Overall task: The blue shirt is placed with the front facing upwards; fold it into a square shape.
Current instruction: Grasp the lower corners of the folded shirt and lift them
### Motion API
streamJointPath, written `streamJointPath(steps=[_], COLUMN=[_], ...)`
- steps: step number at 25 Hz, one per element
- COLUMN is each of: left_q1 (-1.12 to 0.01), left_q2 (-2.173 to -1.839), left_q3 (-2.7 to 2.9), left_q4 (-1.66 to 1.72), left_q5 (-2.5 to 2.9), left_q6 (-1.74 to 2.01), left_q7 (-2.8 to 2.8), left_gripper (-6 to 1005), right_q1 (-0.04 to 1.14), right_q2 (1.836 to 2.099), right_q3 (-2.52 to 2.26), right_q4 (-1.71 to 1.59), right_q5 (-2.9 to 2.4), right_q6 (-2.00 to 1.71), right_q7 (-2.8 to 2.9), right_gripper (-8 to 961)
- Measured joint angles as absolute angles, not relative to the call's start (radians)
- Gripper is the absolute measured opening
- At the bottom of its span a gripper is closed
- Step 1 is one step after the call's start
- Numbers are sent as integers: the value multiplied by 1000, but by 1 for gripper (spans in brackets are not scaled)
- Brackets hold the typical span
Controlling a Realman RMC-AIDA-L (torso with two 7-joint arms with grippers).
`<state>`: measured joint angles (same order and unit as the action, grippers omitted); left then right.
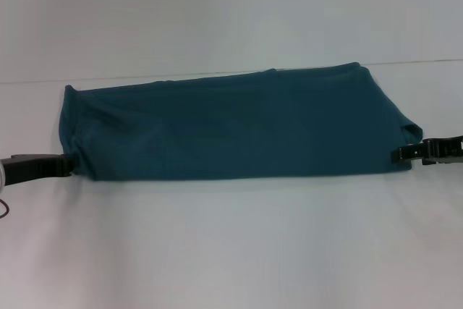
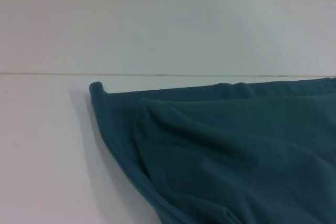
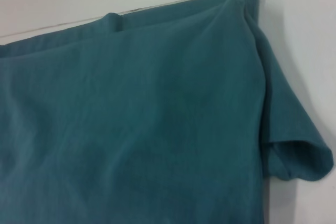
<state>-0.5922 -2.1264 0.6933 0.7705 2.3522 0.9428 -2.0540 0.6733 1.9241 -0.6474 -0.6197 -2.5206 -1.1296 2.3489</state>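
From the head view, the blue shirt (image 1: 239, 124) lies as a long band across the white worktop (image 1: 231, 251), already folded once along its length so no lettering shows on top. The left pincer (image 1: 70, 165) sits at the band's near corner on the robot's left, its dark tips touching the cloth edge; the right pincer (image 1: 396, 154) sits at the opposite end, tips just against the sleeve end. The left looks closed down narrow at the fabric and the right is still wide open, but whether the left actually has cloth nipped between its fingers I cannot tell. Placing one at each end suits the next fold, I judge: bringing the ends across the middle would shorten the band toward a square.

In the left wrist view, the blue shirt (image 2: 226, 150) spreads away ahead of the left pincer, a folded edge running off from close in, with a rounded corner farther out on the worktop (image 2: 47, 156). The pincer's own fingers do not show.

In the right wrist view, the blue shirt (image 3: 136, 119) fills most of what lies ahead of the right pincer, and a short sleeve (image 3: 296, 156) juts sideways off the body onto the worktop (image 3: 310, 51). That loose sleeve would, I think, need tucking in for a clean square. No fingers show here either.
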Motion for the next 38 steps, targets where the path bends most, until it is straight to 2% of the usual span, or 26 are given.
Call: streamJointPath(steps=[22, 38], left_q1=[-593, -600], left_q2=[-2126, -2123], left_q3=[693, 693], left_q4=[771, 770], left_q5=[2350, 2350], left_q6=[942, 935], left_q7=[-2054, -2054], left_gripper=[17, 17], right_q1=[695, 723], right_q2=[1930, 1938], right_q3=[-648, -649], right_q4=[-554, -485], right_q5=[-2516, -2518], right_q6=[-1022, -954], right_q7=[2324, 2311], right_gripper=[518, 337])
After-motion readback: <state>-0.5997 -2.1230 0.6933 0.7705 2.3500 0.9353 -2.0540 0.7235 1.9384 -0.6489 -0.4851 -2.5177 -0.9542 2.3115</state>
